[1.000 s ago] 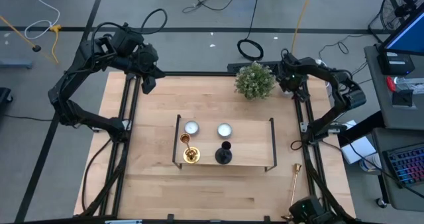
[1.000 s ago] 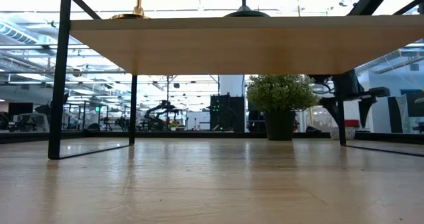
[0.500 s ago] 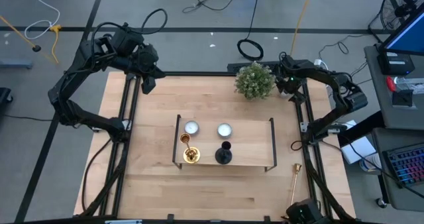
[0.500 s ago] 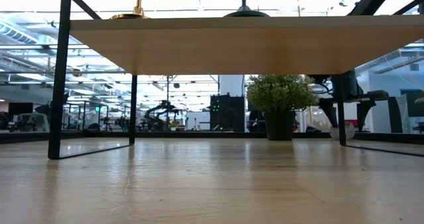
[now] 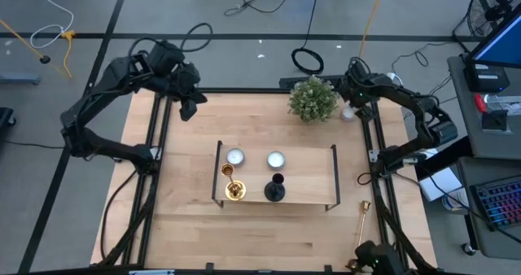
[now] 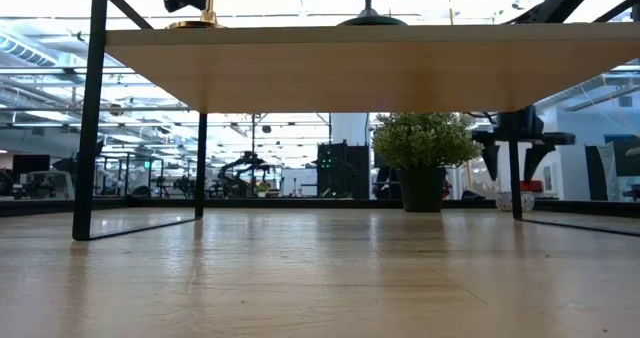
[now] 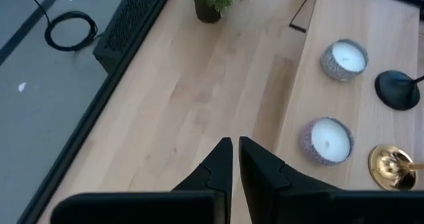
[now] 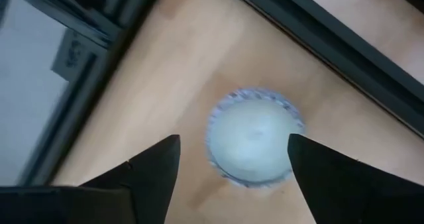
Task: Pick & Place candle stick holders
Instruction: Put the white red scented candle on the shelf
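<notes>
One gold candlestick point(image 5: 232, 185) and the black candlestick point(image 5: 275, 189) stand upright on their round bases on the wooden stand point(image 5: 309, 185). A second gold candlestick point(image 5: 362, 221) lies on the table near the right edge. My left gripper point(image 5: 192, 108) is shut and empty above the table's far left part; in the left wrist view point(image 7: 235, 151) it points toward the stand. My right gripper point(image 5: 353, 102) is open above a small white candle point(image 8: 255, 144) at the far right. Its fingers stand on either side of the candle without touching it.
Two white candles point(image 5: 235, 156) point(image 5: 275, 159) sit on the stand's far half. A potted green plant point(image 5: 313, 98) stands at the far edge, just left of my right gripper. Black frame rails run along both sides of the table.
My left gripper has moved down a little. My right gripper has risen above the small white candle, which stays on the table.
</notes>
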`<action>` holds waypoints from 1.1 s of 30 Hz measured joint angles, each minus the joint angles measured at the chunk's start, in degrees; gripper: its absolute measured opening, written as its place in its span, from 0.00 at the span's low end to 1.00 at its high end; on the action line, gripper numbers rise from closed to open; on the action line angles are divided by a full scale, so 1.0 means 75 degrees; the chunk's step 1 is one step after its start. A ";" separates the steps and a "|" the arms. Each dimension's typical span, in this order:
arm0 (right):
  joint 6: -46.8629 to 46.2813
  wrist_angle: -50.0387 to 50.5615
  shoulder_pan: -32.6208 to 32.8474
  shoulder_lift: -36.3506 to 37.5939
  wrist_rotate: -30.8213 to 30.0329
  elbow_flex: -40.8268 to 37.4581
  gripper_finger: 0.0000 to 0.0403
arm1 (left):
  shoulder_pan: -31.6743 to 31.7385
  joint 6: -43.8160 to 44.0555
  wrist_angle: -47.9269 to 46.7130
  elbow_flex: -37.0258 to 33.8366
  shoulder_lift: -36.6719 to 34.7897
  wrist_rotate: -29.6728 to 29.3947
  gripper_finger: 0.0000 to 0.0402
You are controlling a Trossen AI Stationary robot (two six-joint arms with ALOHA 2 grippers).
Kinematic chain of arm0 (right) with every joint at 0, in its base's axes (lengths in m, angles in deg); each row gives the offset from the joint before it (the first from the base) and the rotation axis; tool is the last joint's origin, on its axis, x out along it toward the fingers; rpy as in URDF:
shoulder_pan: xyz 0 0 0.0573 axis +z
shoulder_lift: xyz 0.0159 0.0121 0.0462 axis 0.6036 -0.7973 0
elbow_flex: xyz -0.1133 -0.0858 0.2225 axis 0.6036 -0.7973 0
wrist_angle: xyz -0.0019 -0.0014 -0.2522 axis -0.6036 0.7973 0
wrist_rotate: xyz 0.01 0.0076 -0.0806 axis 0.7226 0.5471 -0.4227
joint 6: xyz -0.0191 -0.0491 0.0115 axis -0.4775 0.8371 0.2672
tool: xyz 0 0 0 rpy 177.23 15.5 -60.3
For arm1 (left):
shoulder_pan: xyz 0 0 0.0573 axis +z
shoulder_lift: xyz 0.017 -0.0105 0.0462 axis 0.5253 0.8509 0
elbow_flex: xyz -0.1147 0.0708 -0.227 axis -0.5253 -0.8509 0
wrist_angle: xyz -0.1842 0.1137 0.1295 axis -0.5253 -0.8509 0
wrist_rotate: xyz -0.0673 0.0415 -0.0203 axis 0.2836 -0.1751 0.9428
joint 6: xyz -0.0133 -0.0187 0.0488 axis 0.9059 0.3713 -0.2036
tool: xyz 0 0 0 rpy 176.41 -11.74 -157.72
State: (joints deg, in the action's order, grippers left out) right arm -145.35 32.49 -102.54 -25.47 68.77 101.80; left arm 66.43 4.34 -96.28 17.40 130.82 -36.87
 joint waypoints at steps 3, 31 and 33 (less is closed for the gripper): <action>0.0049 -0.0045 0.0000 -0.0019 -0.0062 0.0000 0.73 | 0.0000 0.0144 0.0297 -0.0321 -0.0304 -0.0004 0.08; -0.0577 -0.0458 -0.0067 -0.0086 0.0319 -0.0907 0.99 | 0.0006 0.0578 0.0491 -0.0326 -0.1194 -0.0070 0.08; -0.0629 -0.0663 -0.0067 -0.0086 0.0316 -0.1034 0.99 | 0.0006 0.0592 0.0491 -0.0326 -0.1194 -0.0067 0.08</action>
State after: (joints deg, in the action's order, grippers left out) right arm -150.06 27.52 -103.04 -26.12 71.14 94.05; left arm 66.47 8.78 -92.60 14.95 121.87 -37.37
